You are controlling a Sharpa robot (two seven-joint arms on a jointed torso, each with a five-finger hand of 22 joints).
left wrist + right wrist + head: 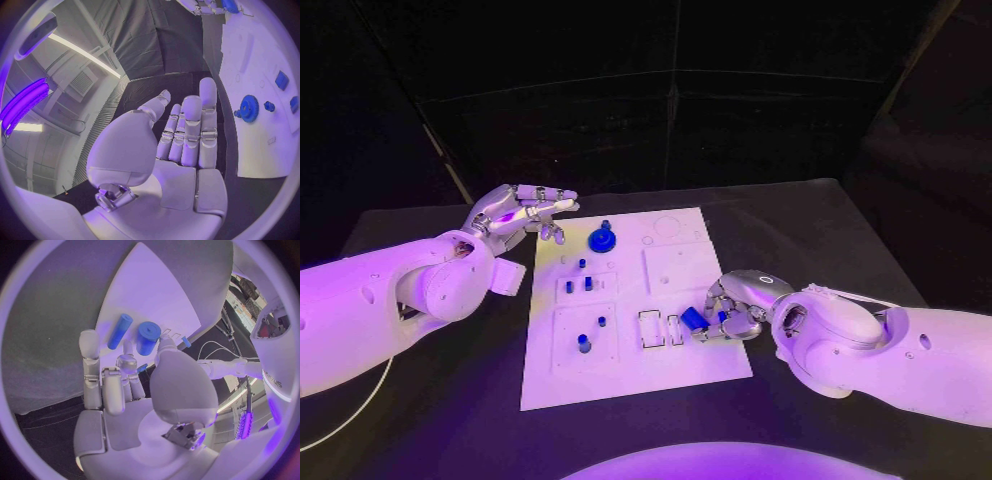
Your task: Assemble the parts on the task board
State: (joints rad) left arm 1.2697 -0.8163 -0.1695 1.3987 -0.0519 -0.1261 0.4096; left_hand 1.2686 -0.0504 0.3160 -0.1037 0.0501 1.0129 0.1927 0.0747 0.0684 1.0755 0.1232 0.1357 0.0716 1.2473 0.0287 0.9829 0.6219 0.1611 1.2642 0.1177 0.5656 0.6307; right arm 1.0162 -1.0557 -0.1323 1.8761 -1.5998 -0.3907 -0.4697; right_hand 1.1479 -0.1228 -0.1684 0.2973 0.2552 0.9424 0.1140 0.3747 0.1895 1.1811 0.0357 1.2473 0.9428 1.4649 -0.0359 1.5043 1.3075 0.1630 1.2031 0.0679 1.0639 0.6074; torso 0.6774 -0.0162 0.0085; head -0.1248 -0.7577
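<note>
The black table (pixel 877 230) carries the white task board (pixel 689 360) at its middle, lying flat between the two arms. The left hand (pixel 519 212) hovers over the table just off the board's far left corner, fingers straight and together, holding nothing; the left wrist view shows its palm bare. The right hand (pixel 733 308) hovers at the board's right edge, its fingers curled around a small blue block (pixel 692 318) that is held well above the board beside two empty rectangular slots (pixel 661 328). In the right wrist view two blue pieces show near the fingertips, a short round plug (pixel 148 337) and a longer peg (pixel 119 331); whether the plug is the same piece as that block I cannot tell. Farther up the board stands a blue gear (pixel 603 239), and several small blue pegs (pixel 586 284) stand in the left-hand recesses. These parts look like hard, light plastic, stiff and probably somewhat slick, so a pinch across opposite flat sides near the middle should hold best. The upright pegs nearby could be knocked if the hand swings wide, and the slots look narrow, so the piece likely has to go in squarely.
</note>
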